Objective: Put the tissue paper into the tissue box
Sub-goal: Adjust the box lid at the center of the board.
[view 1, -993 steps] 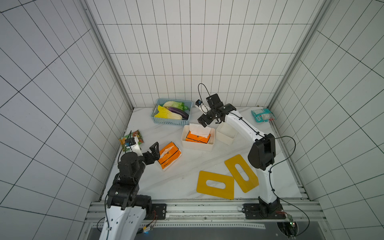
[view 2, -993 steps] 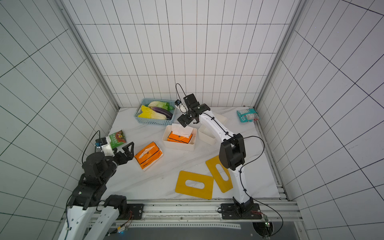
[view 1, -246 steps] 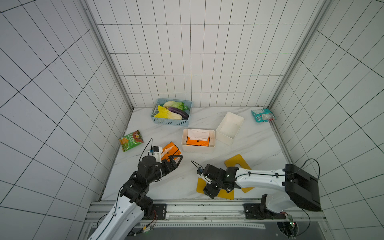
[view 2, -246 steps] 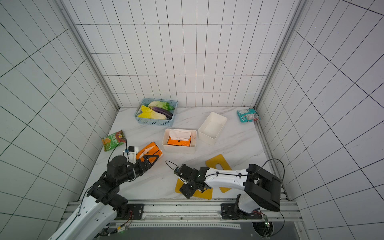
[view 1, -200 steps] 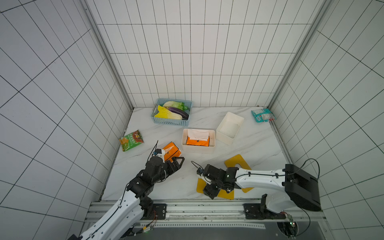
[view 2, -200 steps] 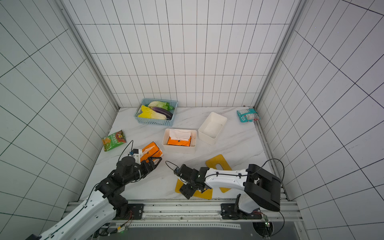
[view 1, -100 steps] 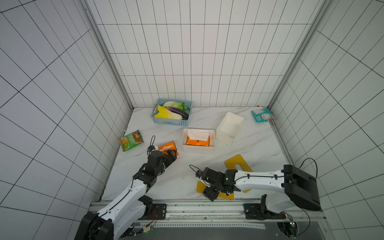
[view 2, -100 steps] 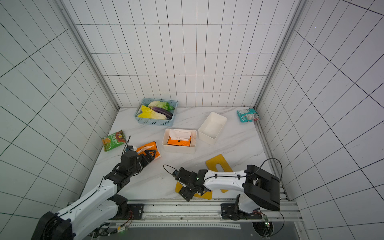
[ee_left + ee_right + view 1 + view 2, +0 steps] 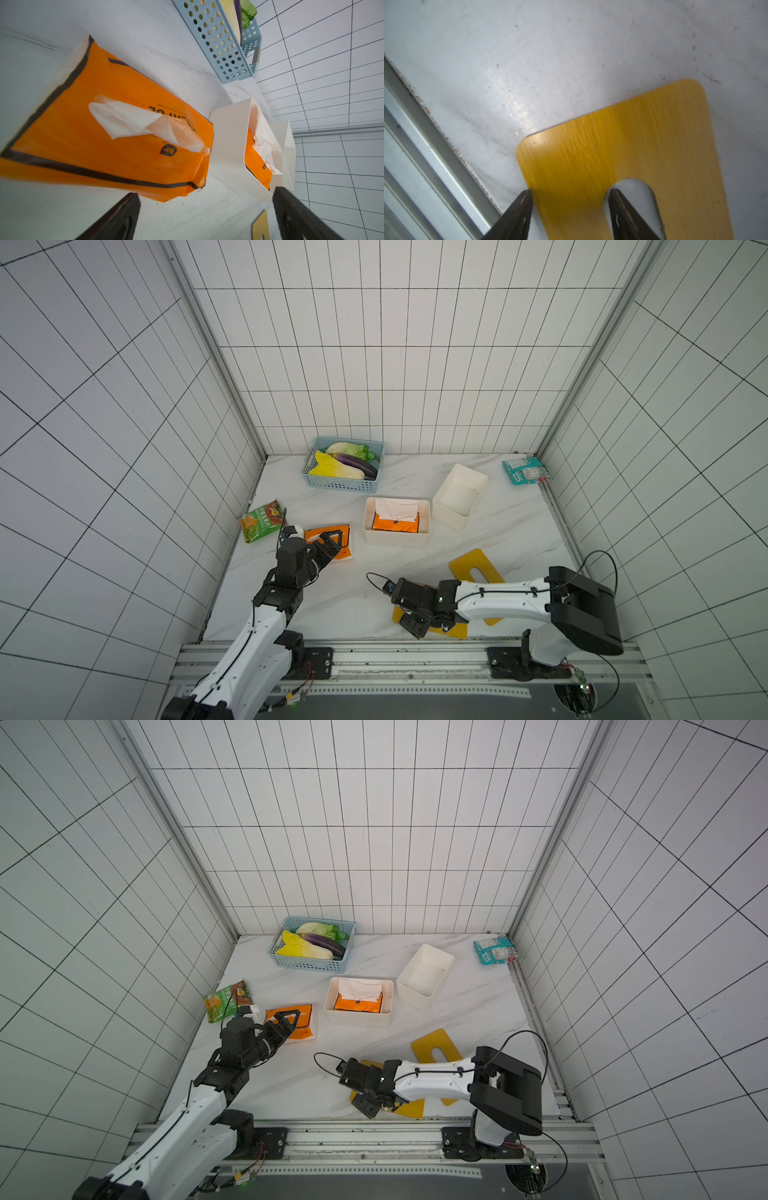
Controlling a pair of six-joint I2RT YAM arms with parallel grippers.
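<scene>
CURRENT STEP (judged): approach to the loose tissue pack, with lid handling running in parallel.

The left gripper (image 9: 333, 540) is poised at the near end of the orange tissue pack (image 9: 72, 124). The pack lies flat on the left side of the tabletop (image 9: 498, 531), with a white sheet (image 9: 128, 122) pulled out of its slit. The jaws are spread to full width and hold nothing. In the left wrist view both fingers (image 9: 122, 216) stop short of the pack.

Destination: the empty white tissue box (image 9: 459, 495), far right of centre. It stands just beside the filled tissue box (image 9: 397, 540), which already carries an identical orange pack.

The right gripper (image 9: 569, 190) is low at the near edge, straddling one strip of a yellow slotted lid (image 9: 633, 135). One finger is at the lid's outer edge, the other inside the slot. Whether the jaws have pinched the strip cannot be told. A second lid (image 9: 469, 564) lies just beyond, partly under the arm.

NEXT MOVE (judged): lower the left gripper, close across the pack (soft film, so expect buckling), lift, and carry it right, past the filled box. The loose sheet may snag on a rim.

SURFACE: white marble-pattern top, scuffed, with an aluminium rail (image 9: 415, 655) along the near side.

ROOM: white tiled walls (image 9: 415, 364) on three sides. Also present:
- a blue basket (image 9: 340, 485) of vegetables, far side, left of centre
- a green snack packet (image 9: 259, 521), at the left wall
- a teal packet (image 9: 525, 470), in the far right corner
</scene>
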